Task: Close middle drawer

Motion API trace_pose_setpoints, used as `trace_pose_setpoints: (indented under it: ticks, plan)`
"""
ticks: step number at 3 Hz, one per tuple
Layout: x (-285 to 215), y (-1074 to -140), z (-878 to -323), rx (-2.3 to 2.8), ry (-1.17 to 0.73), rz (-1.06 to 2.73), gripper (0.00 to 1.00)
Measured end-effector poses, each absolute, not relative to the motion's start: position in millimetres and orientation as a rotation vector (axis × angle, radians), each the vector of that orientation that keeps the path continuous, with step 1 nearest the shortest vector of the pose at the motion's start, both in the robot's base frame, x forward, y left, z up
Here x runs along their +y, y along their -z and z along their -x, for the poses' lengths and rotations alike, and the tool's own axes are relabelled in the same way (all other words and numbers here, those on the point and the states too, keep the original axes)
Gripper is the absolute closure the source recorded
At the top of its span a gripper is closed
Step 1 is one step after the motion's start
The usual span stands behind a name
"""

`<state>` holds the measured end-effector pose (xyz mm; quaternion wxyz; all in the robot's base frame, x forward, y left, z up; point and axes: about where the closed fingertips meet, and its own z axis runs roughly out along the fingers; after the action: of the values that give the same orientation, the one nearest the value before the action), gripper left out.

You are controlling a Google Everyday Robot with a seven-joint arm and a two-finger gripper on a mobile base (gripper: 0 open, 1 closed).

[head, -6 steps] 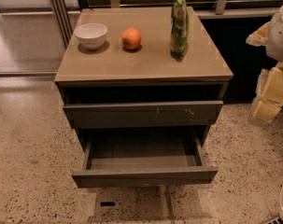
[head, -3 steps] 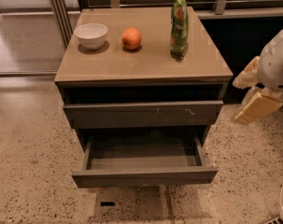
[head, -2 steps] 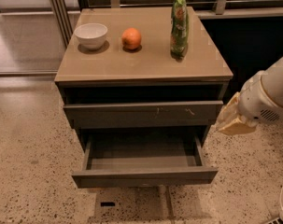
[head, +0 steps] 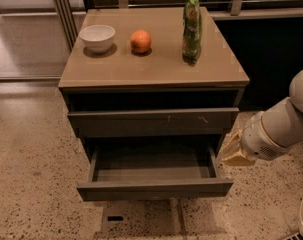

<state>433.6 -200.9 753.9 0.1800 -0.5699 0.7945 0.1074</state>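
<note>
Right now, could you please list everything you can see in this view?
cabinet: one, grey-brown, centre of view
bowl: one, white, cabinet top, left
orange: one, orange, cabinet top, right of the bowl
snack bag: one, green, upright, cabinet top, right
upper drawer: one, grey-brown with small pale scratches, just under the top, slightly out
middle drawer: one, grey-brown, plain front, pulled well out
floor: one, speckled beige, around the cabinet
arm: one, white, right edge
gripper: one, tan, by the cabinet's right side, level with the middle drawer
</note>
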Motion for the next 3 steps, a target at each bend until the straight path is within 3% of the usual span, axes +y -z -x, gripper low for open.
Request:
trace_pose_setpoints:
  ticks: [2, 3]
  plan:
    - [-202, -734, -433, 2.215, -0.298, 1.629, 1.0]
    - [-188, -658, -432, 2.127, -0.348, 1.692, 1.0]
